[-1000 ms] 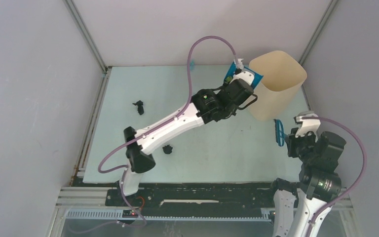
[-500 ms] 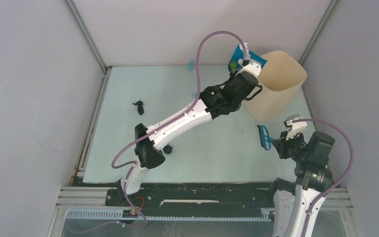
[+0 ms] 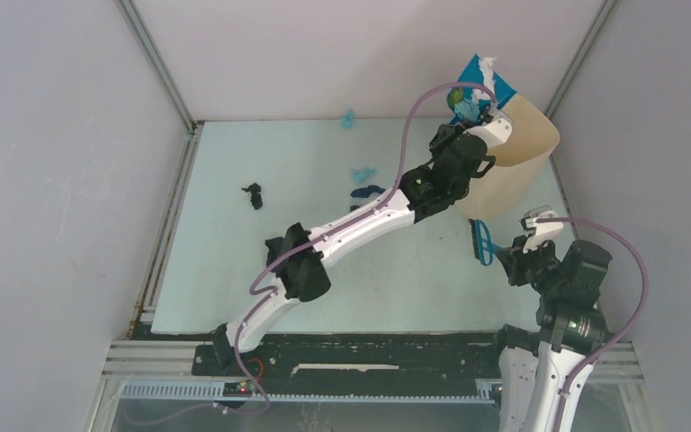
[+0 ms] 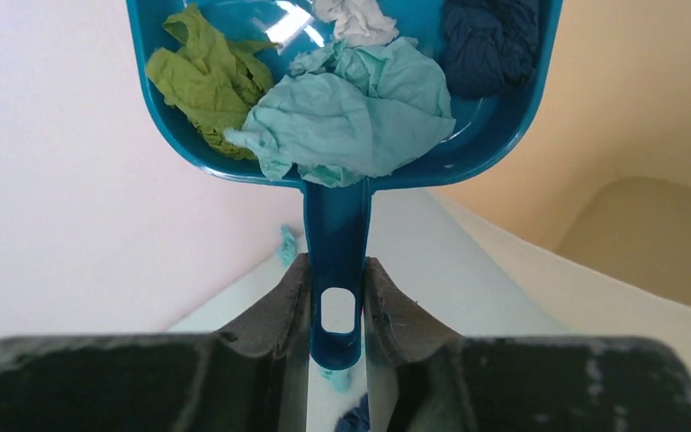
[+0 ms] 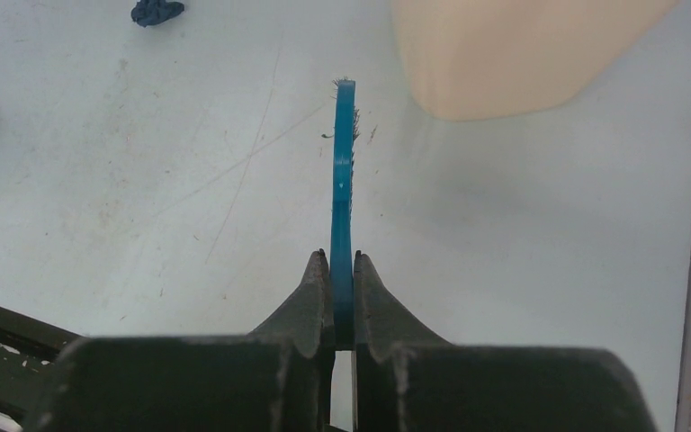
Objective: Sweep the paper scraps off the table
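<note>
My left gripper (image 4: 337, 270) (image 3: 479, 115) is shut on the handle of the blue dustpan (image 4: 495, 117) (image 3: 502, 87), raised high beside the beige bin (image 3: 515, 171). In the pan lie paper scraps: a greenish one (image 4: 205, 76), a light blue one (image 4: 351, 117), a white one (image 4: 355, 16) and a navy one (image 4: 486, 40). My right gripper (image 5: 342, 261) (image 3: 511, 254) is shut on the blue hand brush (image 5: 345, 189) (image 3: 482, 242), held well above the table (image 3: 234, 234) in front of the bin. Scraps on the table: a black one (image 3: 253, 193), a light blue one (image 3: 363, 173), a navy one (image 3: 365, 191) and a light blue one (image 3: 347, 118) at the back edge.
The bin also shows in the left wrist view (image 4: 648, 225) and the right wrist view (image 5: 513, 54). White walls close in the back and sides. A metal rail (image 3: 166, 225) runs along the table's left edge. A navy scrap (image 5: 156, 11) lies at the right wrist view's top left.
My left arm has lifted the dustpan with its scraps up and right, above the bin's rim. My right gripper has carried the brush left, then stayed. Two scraps behind the left arm came into view.
</note>
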`<control>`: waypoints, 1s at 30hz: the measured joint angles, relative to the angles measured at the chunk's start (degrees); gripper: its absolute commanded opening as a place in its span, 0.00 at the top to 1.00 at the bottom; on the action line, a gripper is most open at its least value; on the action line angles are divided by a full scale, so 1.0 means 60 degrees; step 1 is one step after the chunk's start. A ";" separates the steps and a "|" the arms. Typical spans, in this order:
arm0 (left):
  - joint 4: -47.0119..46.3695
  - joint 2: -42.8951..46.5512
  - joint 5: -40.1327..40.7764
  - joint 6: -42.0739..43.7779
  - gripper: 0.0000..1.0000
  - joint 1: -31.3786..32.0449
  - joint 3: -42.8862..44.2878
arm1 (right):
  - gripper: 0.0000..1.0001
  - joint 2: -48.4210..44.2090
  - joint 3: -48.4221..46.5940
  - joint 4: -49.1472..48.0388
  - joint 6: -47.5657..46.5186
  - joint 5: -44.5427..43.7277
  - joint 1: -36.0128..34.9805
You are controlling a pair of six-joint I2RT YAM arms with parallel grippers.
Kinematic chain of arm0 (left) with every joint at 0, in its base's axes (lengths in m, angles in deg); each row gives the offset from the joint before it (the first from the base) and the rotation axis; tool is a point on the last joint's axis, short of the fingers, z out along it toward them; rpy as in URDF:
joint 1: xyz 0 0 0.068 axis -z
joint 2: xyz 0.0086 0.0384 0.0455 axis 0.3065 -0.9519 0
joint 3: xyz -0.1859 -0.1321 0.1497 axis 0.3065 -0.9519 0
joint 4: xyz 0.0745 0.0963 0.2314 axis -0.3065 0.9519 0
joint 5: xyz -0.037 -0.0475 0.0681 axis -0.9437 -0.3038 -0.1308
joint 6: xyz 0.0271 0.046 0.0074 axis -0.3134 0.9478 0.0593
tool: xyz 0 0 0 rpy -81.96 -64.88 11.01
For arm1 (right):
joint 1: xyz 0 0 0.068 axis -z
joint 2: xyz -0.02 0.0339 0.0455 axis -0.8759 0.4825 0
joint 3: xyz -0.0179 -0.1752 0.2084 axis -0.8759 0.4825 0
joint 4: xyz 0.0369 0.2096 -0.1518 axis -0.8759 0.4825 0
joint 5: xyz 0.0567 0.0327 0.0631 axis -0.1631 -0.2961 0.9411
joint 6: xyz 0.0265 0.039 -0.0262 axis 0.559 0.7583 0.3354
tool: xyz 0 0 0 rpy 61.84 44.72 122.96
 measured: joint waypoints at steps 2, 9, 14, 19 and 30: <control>-0.0758 -0.0331 0.0098 0.0860 1.00 -0.0015 0.0000 | 1.00 -0.0098 0.0000 -0.0004 0.0011 0.0000 0.0000; -0.3963 -0.0623 0.0200 0.4561 1.00 -0.0040 -0.1545 | 1.00 -0.0288 0.0000 -0.0047 0.0026 -0.0004 -0.0051; -0.5865 -0.0707 0.0244 0.7162 0.98 -0.0066 -0.2539 | 1.00 -0.0288 0.0000 -0.0055 0.0051 -0.0007 -0.0215; -0.6816 -0.0732 0.0138 0.8714 1.00 -0.0066 -0.3027 | 1.00 -0.0288 0.0000 -0.0055 0.0062 -0.0022 -0.0382; -0.7380 -0.0736 0.0095 0.9511 1.00 -0.0091 -0.3173 | 1.00 -0.0288 0.0000 -0.0055 0.0135 -0.0084 -0.0448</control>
